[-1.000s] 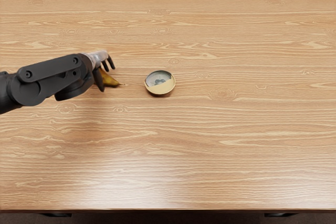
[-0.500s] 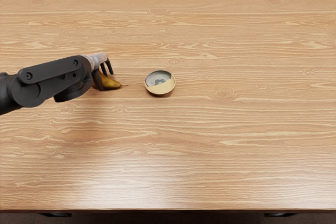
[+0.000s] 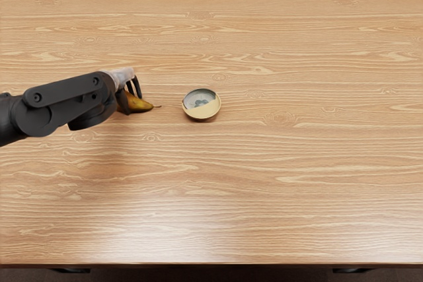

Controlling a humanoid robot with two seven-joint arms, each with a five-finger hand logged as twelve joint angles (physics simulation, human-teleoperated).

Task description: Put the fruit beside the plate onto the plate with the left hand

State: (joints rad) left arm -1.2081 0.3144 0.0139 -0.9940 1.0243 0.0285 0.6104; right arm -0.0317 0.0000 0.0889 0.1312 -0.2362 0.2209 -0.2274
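A small brown-yellow banana (image 3: 141,104) lies on the wooden table, its tip pointing right toward the plate. My left hand (image 3: 130,92) comes in from the left edge, and its dark fingers are curled over the banana's left end. The small round plate (image 3: 201,104), cream-rimmed with a grey patterned centre, sits a short way to the banana's right with a gap of bare table between them. Nothing lies on the plate. The right hand is out of view.
The wooden table (image 3: 264,183) runs across the whole view, with its front edge at the bottom and an orange wall strip along the top.
The left hand's fingers have curled down from a spread pose onto the banana. The banana's tip has shifted slightly right. The plate has not moved.
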